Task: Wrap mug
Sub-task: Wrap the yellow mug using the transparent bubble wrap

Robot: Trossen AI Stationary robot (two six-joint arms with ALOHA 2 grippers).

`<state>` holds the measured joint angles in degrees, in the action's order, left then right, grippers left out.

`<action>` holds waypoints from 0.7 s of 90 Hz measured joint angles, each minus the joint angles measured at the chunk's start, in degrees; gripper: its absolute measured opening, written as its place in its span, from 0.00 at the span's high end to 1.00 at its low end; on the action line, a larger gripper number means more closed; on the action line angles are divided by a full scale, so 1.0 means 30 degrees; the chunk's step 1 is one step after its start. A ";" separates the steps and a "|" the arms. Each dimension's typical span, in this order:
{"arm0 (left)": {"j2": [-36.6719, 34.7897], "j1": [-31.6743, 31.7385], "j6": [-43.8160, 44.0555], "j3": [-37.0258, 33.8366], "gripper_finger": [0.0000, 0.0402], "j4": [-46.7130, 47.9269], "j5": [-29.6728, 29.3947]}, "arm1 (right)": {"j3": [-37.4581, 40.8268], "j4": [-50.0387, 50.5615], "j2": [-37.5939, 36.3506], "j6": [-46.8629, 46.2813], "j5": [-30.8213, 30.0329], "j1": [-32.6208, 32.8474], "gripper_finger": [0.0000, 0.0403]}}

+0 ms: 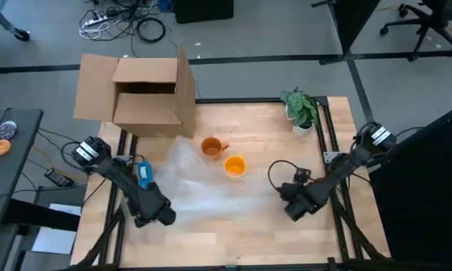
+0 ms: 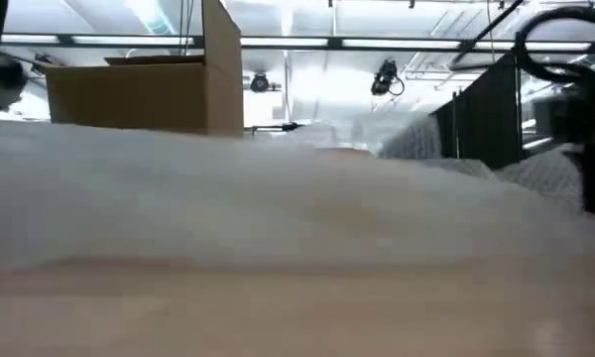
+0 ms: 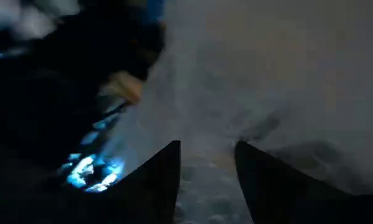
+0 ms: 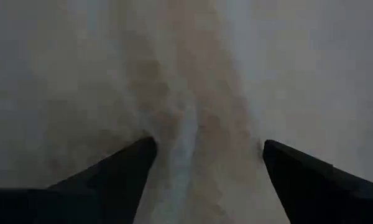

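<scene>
A clear sheet of bubble wrap [image 1: 203, 188] lies spread on the wooden table, and it fills the low view [image 2: 278, 198]. An orange mug [image 1: 211, 147] with a handle stands at the sheet's far edge. A second orange mug [image 1: 234, 165] stands just to its right. My left gripper [image 1: 164, 217] is low at the sheet's near left corner and is open, with wrap [image 3: 267, 74] showing between and beyond its fingers. At the sheet's right end my right gripper [image 1: 290, 205] is also low, open wide astride a raised ridge of wrap [image 4: 180, 124]. My left gripper [image 3: 208, 146] has its fingertips down at the wrap's near left corner, pointing down and toward the sheet; I cannot tell whether they touch it. My right gripper [image 4: 208, 142] stands with one finger on either side of the wrap's ridge; whether it touches cannot be told.
An open cardboard box [image 1: 139, 94] stands at the far left corner. A small potted plant [image 1: 301, 111] is at the far right. A blue object [image 1: 143, 173] lies by the left arm. Bare wood shows along the near edge [image 1: 226, 245].
</scene>
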<state>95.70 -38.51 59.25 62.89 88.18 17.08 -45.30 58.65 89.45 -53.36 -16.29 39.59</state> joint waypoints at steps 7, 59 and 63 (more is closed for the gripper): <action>-0.0514 0.0031 0.0211 0.1545 0.66 -0.1433 -0.0734 | -0.0511 0.1693 -0.0906 -0.0492 -0.0070 0.0175 0.27; -0.0239 -0.0581 -0.5067 1.0950 0.66 -1.1520 -1.0941 | 0.0328 -0.7655 -0.2683 0.1806 -0.4592 0.1160 0.27; -0.0023 -0.0581 -0.6344 1.0563 0.66 -1.3055 -1.0909 | 0.0593 -0.8874 -0.2253 0.2203 -0.4071 0.1153 0.27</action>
<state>95.63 -40.25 40.22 94.58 49.02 -15.65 -43.52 32.03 82.69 -46.75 -28.50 43.05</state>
